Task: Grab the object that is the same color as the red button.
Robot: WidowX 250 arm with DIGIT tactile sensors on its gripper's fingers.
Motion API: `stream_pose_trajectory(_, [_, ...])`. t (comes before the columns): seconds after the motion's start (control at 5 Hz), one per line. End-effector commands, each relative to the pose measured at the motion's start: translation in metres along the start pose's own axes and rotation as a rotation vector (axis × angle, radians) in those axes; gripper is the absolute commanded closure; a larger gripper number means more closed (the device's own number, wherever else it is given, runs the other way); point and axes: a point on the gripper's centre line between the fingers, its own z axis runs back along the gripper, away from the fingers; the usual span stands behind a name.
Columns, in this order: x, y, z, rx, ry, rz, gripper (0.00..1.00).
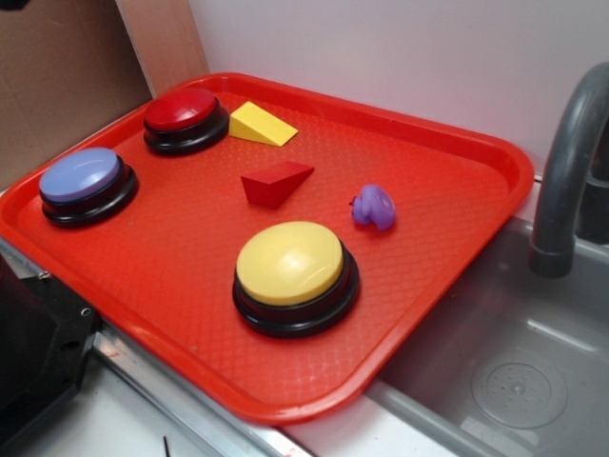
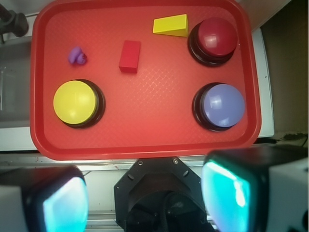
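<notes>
A small dark-red wedge block, the object (image 1: 275, 182) (image 2: 130, 56), lies flat near the middle of the red tray (image 1: 457, 171) (image 2: 145, 140). The red button (image 1: 183, 116) (image 2: 214, 38) sits on its black base at the tray's far corner, beside a yellow wedge (image 1: 260, 125) (image 2: 171, 25). In the wrist view my gripper (image 2: 149, 200) hangs high above the tray's near edge, open, with nothing between its two teal-padded fingers (image 2: 227, 193). The gripper does not show in the exterior view.
A yellow button (image 1: 291, 271) (image 2: 76, 103), a blue button (image 1: 84, 183) (image 2: 221, 105) and a small purple toy (image 1: 373, 206) (image 2: 77, 56) also stand on the tray. A grey sink (image 1: 514, 371) with a faucet (image 1: 571, 162) lies beside the tray. The robot's black base (image 2: 161, 193) is below the gripper.
</notes>
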Motion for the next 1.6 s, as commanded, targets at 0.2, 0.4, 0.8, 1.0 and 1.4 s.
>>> stream_pose_trajectory(0.2, [0.020,0.003,-0.026,0.007,-0.014,-0.002,0.00])
stream_pose_trajectory(0.4, [0.040,0.001,-0.051,0.015,0.011,0.008,0.00])
stream_pose_trajectory(0.8, [0.084,0.009,-0.095,-0.077,0.008,0.161,0.00])
stream_pose_trajectory(1.0, [0.097,0.017,-0.118,-0.084,-0.051,0.278,0.00])
stream_pose_trajectory(1.4, [0.119,0.016,-0.154,-0.019,-0.060,0.236,0.00])
